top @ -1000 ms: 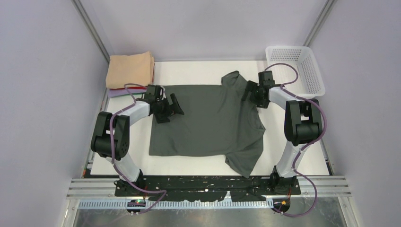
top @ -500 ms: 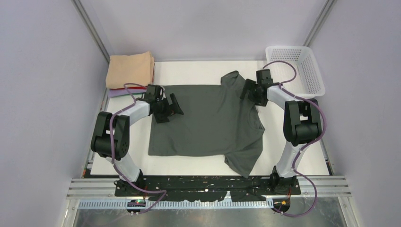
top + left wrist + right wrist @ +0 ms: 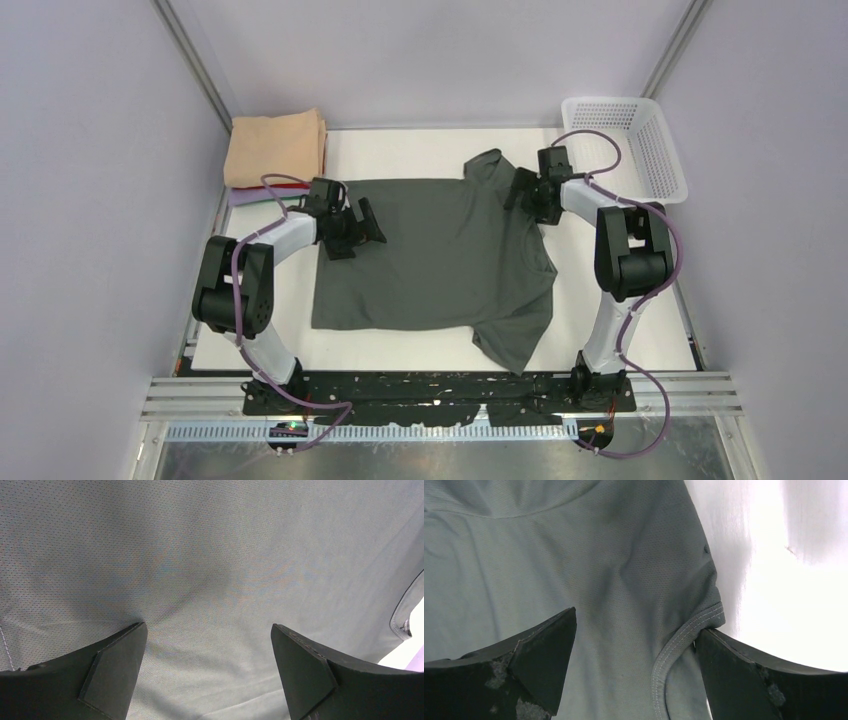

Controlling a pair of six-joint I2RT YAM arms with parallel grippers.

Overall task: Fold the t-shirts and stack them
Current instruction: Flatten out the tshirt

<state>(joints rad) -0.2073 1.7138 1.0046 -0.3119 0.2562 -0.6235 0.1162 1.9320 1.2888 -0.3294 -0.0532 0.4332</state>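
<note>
The dark grey t-shirt [image 3: 440,255] lies spread flat in the middle of the table [image 3: 400,150], its hem toward 9 o'clock and its neck end toward 3 o'clock. One sleeve is bunched at 12 to 1 o'clock and the other sticks out at 5 o'clock.

The main risk, as I judge it, is a crooked fold. The two sleeves lie unevenly, so a fold begun now could trap the bunched one inside and leave a lopsided packet that sits badly on the stack. A pinch on open cloth could also raise a ridge, or catch only the upper layer, and the shirt would then drag across the table rather than fold.

The left gripper [image 3: 207,635] is at the shirt's 10 o'clock corner with its jaws wide apart, holding nothing. The tips rest on plain fabric, which dimples at one of them.

The right gripper [image 3: 634,630] is at 1 o'clock, also spread wide and empty. One fingertip is on the body panel and the other sits against a stitched edge [image 3: 684,637]; I cannot tell whether that is collar or sleeve opening.

The folded peach-tan shirt [image 3: 275,148] tops the stack at 10 to 11 o'clock. The white basket [image 3: 668,150] stands at 2 o'clock, near the right arm.
</note>
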